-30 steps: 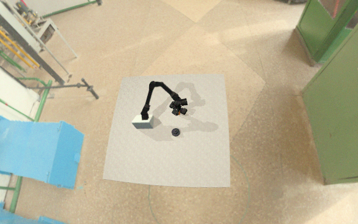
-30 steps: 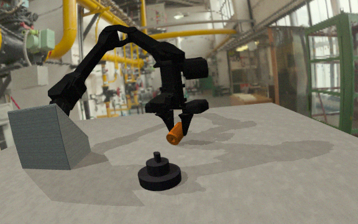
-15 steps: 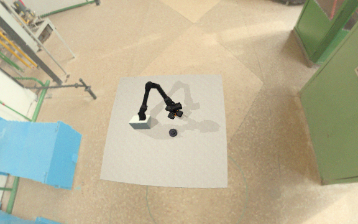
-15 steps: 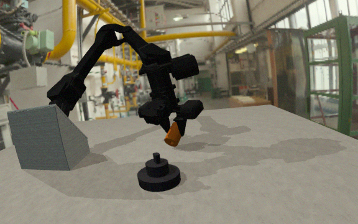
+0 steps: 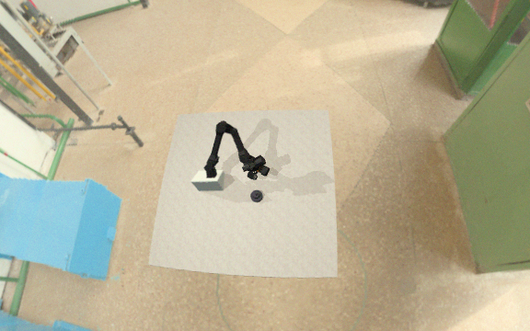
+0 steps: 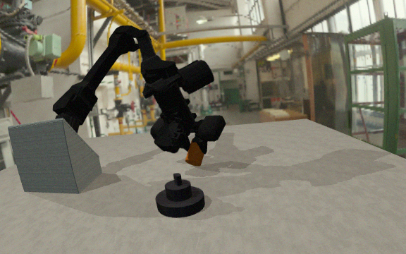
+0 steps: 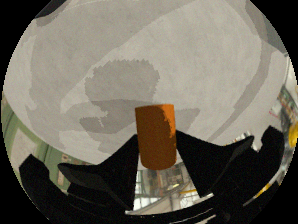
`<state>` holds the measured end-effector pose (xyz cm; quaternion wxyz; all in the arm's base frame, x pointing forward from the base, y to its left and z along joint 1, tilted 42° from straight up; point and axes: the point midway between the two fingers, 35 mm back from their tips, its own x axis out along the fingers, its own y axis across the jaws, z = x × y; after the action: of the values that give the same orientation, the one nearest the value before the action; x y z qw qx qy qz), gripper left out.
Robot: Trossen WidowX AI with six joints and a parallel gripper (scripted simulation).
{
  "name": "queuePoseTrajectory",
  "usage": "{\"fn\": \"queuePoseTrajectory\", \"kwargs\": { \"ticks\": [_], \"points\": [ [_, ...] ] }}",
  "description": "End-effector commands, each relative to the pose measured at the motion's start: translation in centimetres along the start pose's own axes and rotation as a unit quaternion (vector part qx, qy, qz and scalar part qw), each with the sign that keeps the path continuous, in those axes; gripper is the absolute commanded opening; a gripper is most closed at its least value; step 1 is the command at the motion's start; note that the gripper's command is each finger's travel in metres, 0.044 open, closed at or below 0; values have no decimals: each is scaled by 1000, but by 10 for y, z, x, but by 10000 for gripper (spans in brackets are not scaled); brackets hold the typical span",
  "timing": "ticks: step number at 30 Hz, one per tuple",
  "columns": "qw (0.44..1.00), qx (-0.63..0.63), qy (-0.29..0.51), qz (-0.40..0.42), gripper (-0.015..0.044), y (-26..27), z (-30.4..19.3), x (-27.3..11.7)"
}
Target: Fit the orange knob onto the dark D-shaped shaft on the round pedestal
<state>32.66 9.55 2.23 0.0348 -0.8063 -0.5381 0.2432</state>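
The orange knob (image 6: 194, 155) (image 7: 155, 140) is a short cylinder, held above the table and tilted a little in the exterior view. My gripper (image 6: 197, 147) (image 7: 156, 135) is shut on it, one finger on each side. In the top view the gripper (image 5: 259, 172) mostly hides the knob. The dark round pedestal (image 5: 256, 196) (image 6: 180, 208) stands upright on the table, with its shaft (image 6: 177, 178) pointing up. The knob is off to one side of the shaft, higher and apart from it. The knob's hole and the shaft's flat side are not visible.
A grey block (image 5: 208, 184) (image 6: 44, 160) with a sloping side stands at the arm's base, left of the pedestal. The light grey table top (image 5: 247, 244) (image 6: 294, 212) carries the arm's shadows. Its edges show in the top view.
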Motion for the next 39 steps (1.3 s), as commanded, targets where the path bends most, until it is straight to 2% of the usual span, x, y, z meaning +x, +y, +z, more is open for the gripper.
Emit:
{"fn": "queuePoseTrajectory", "kwargs": {
  "ticks": [1,25,39],
  "points": [
    [1000,5,28,-2,179,0,5,-2],
    [990,7,142,-1,179,-1,19,-6],
    [990,5,139,-1,179,-1,22,-7]
  ]
}}
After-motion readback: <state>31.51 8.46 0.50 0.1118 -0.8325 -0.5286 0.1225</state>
